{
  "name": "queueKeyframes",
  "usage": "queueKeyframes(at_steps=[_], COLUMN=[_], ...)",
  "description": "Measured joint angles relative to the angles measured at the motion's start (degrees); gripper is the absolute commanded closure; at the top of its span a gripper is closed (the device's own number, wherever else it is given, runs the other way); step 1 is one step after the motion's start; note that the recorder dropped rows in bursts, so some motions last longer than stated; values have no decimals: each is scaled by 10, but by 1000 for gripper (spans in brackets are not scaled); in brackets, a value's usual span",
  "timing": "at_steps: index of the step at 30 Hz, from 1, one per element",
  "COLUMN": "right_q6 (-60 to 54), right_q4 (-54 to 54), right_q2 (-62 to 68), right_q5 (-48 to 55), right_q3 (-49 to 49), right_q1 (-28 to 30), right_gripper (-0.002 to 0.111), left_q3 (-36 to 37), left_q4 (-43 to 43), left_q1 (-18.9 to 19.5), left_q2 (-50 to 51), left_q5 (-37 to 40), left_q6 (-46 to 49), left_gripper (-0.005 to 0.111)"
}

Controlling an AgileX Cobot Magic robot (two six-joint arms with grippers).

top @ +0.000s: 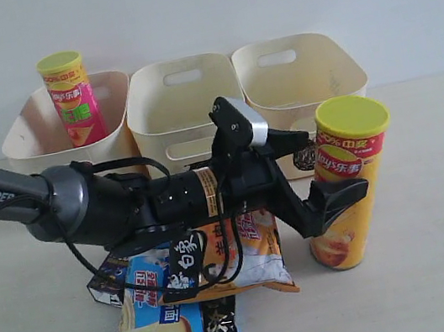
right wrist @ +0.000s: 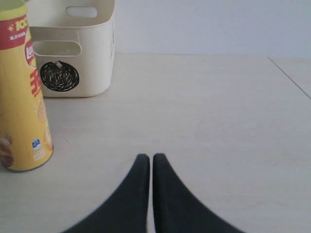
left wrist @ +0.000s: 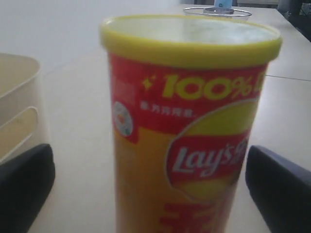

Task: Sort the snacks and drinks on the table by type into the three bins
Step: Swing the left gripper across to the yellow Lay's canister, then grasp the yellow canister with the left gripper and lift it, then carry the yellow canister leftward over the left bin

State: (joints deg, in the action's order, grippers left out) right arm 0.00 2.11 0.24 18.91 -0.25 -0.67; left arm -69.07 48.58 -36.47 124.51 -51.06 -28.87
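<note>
The orange-yellow Lay's can stands upright on the table in front of the right bin. My left gripper reaches across and is open, with one finger on each side of the can; a gap shows beside one finger. The pink can stands in the left bin. The middle bin looks empty. The orange bag, blue bag and dark purple carton lie under my left arm. The white carton is hidden. My right gripper is shut over bare table.
In the right wrist view, the circle-marked bin and the orange-yellow can lie ahead of the right gripper, off to one side. A round metal object sits far off on the table. A wall stands behind the bins.
</note>
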Motion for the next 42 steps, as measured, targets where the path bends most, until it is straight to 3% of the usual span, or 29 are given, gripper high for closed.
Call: queueKeyframes(at_steps=[9, 13, 16, 19, 20, 31, 42], right_q6=[0, 0, 0, 0, 0, 0, 0], right_q4=[0, 0, 0, 0, 0, 0, 0], right_q2=[0, 0, 0, 0, 0, 0, 0], right_q5=[0, 0, 0, 0, 0, 0, 0], right_q3=[0, 0, 0, 0, 0, 0, 0], right_q1=[0, 0, 0, 0, 0, 0, 0], right_gripper=[108, 108, 108, 108, 108, 108, 108], left_q3=[-35, -45, -47, -47, -48, -48, -48], left_q4=[1, 2, 3, 8, 14, 69, 184], left_q1=[0, 0, 0, 0, 0, 0, 0], left_q2=[34, 37, 37, 37, 37, 17, -120], left_q5=[-5, -5, -10, -12, -13, -64, 55], left_q6=[-8, -19, -20, -22, -20, -27, -164], left_gripper=[-1, 8, 37, 93, 100, 102, 102])
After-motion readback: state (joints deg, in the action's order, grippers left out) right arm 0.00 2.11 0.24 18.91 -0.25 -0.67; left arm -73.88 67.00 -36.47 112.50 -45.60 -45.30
